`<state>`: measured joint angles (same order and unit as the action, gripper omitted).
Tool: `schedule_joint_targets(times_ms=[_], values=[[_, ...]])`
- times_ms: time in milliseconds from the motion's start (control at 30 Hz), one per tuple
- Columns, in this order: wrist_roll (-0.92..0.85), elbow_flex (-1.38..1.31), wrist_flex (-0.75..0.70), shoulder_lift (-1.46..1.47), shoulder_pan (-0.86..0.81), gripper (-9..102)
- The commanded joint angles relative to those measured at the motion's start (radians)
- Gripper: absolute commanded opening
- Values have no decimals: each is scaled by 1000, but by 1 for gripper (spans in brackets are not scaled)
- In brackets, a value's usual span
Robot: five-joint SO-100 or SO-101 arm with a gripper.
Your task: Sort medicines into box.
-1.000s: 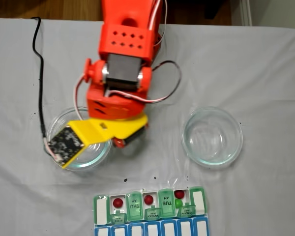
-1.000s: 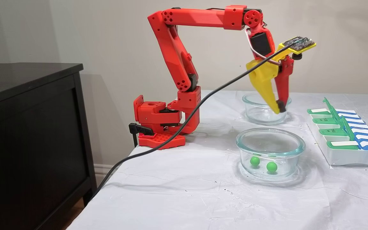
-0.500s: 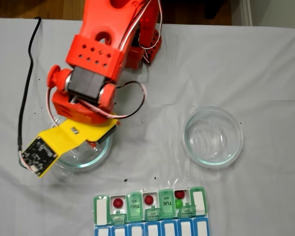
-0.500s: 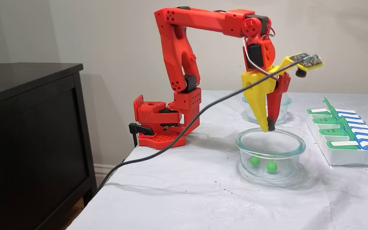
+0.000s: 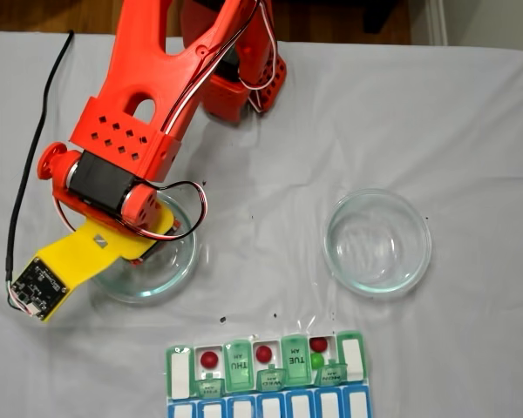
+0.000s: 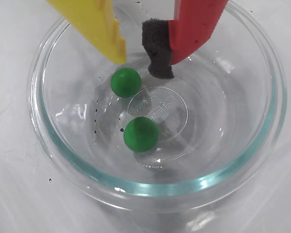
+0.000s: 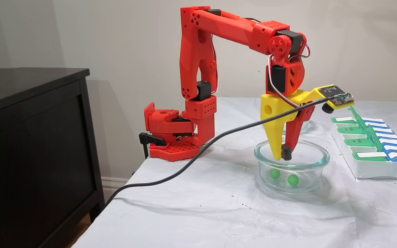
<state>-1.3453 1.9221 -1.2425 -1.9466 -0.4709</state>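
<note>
Now inside the glass dish [image 6: 53, 160], the pincer [image 6: 143, 60] hangs with its tips slightly apart, holding nothing; the nearer green ball [image 6: 125, 82] lies just below the yellow tip, seemingly untouched, the second green ball [image 6: 141, 134] beyond it.

From above, we lose much of the near glass dish [image 5: 170, 270] under the arm [image 5: 122, 165], so its green balls stay hidden there. The blue row [image 5: 270, 407] of the pill box [image 5: 353, 357] is cut by the bottom edge. In the side view the far dish [image 7: 306, 124] sits mostly behind the claw [image 7: 282, 157]. The wrist view crops both claw fingers [image 6: 99, 24] at the top.
</note>
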Motion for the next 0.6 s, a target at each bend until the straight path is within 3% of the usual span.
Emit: schedule_joint_targets(times_ms=[0, 567], values=[[-25, -55, -12, -32, -20, 13], [-94, 23, 32, -25, -67, 15]])
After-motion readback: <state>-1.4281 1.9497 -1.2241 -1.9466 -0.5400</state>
